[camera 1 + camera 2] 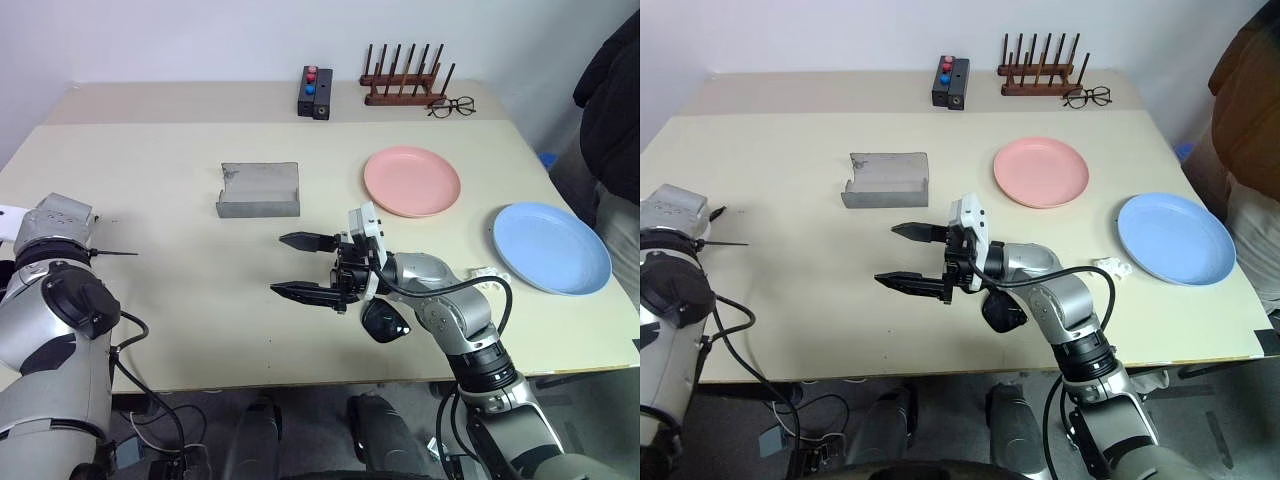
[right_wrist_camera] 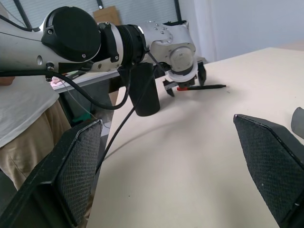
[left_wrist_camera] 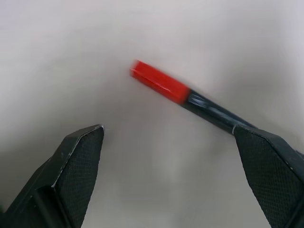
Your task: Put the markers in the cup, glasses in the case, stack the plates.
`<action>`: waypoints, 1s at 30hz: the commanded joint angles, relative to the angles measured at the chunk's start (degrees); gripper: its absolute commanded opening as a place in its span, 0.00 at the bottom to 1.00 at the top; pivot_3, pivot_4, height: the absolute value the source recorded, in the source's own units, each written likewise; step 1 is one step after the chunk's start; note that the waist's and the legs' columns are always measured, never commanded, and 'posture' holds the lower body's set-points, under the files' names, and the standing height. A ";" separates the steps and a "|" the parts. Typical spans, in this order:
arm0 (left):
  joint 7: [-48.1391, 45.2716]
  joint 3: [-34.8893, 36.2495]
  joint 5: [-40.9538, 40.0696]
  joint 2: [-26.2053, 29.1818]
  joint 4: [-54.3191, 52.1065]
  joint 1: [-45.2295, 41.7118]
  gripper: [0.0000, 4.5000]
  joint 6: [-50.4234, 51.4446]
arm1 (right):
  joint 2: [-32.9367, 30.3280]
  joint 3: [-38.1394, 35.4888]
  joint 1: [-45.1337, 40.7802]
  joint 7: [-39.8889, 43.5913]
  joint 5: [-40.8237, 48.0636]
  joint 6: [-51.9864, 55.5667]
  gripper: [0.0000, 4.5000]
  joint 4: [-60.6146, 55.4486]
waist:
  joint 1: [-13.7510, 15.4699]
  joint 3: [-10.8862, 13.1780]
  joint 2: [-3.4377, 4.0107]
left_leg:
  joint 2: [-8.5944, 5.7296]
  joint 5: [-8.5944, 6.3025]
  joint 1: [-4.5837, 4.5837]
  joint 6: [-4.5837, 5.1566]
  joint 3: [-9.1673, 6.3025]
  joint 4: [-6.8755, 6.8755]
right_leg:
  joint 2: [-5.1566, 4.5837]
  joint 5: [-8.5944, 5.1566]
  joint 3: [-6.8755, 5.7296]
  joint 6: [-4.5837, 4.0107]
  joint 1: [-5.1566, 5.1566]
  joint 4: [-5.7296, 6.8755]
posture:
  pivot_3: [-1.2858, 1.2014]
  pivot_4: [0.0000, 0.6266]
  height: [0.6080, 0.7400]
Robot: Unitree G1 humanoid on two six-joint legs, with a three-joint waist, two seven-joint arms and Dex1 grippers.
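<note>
The left gripper was spread wide over the table; the black marker with the red cap lay flat on the table just past its fingertips, its black end close by one finger, and nothing was pinched; from the right wrist view the same left gripper hung right above that marker, and the black cup stood upright just beside it. The right gripper was spread wide too, pointing sideways across the middle of the table, and it held nothing; the black sunglasses lay on the table under its wrist, just behind the fingers; the grey case lay open a little beyond its fingertips; the pink plate sat farther off past the wrist, and the blue plate sat well apart from it, out beyond the arm; the two plates were not touching.
</note>
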 commanded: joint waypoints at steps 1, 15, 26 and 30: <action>0.01 0.66 -0.70 1.22 -0.19 0.38 0.99 -1.81 | 0.44 -0.26 -0.95 0.31 0.12 -1.10 1.00 -0.74 | 0.07 0.00 0.00 | 0.00 0.00 0.00 0.00 0.00 0.00 | 0.00 0.00 0.00 0.00 0.00 0.00 | 0.52 0.24 1.00; -55.46 -25.67 12.62 -9.42 -16.41 -1.81 0.59 -9.77 | 1.17 -0.15 -0.57 -0.57 -1.66 -2.94 1.00 -0.16 | 1.45 0.02 -0.06 | -0.01 0.05 -0.10 -0.09 0.02 -0.02 | 0.00 0.01 -0.02 -0.02 0.00 -0.15 | 0.52 0.24 1.00; -76.10 -36.25 6.75 -10.02 -82.75 41.65 0.59 4.37 | -0.90 -3.21 -2.32 -2.43 -3.61 -5.14 1.00 2.76 | -0.95 0.08 0.06 | 0.05 0.04 -0.12 -0.04 0.08 -0.18 | 0.03 0.00 0.16 -0.05 -0.26 0.11 | 0.52 0.24 1.00; -76.31 -33.91 5.42 -8.87 -94.65 54.78 0.59 8.46 | -2.96 -4.46 -3.68 -1.47 -4.26 -5.91 1.00 5.17 | -0.86 0.08 0.08 | 0.05 0.03 -0.07 -0.03 0.11 -0.08 | 0.02 -0.16 0.19 -0.31 -0.20 0.06 | 0.52 0.24 1.00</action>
